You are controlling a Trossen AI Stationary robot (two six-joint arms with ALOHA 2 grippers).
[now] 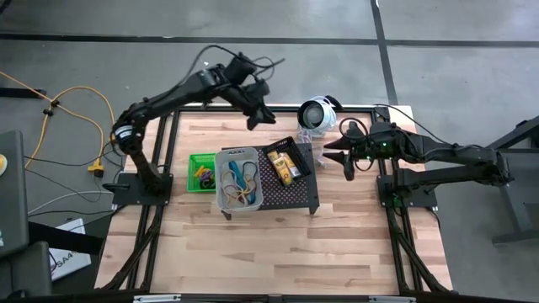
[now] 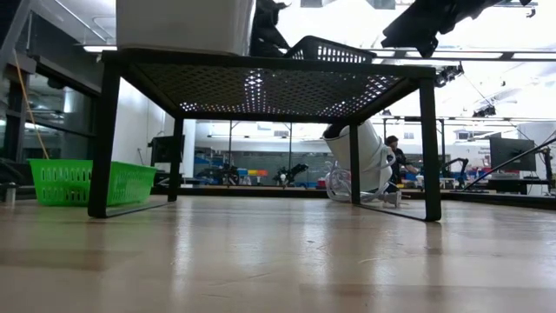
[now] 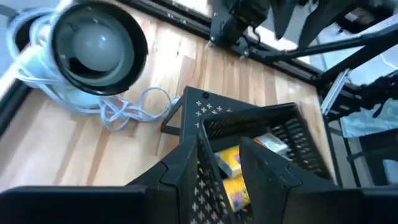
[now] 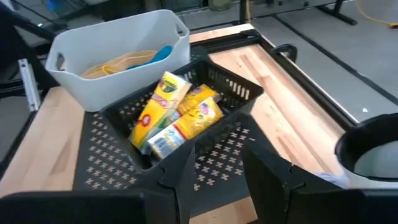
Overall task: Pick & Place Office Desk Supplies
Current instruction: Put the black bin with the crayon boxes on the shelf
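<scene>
While both grippers hang empty, fingers apart, the left gripper (image 1: 259,115) sits upper centre of the high view, the right gripper (image 1: 335,156) right of centre. The right should descend squarely over the yellow packets (image 4: 174,115) in the black mesh plastic bin (image 4: 245,93).

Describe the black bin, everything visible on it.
The black bin is a small rectangular basket of dark latticed plastic, open-topped and upright. It sits on top of the black perforated stand, close beside the clear bin; contact between them cannot be confirmed. Inside lie yellow packs with printed labels, piled at angles. Neither end effector touches it; the right end effector hangs off to its side.
</scene>
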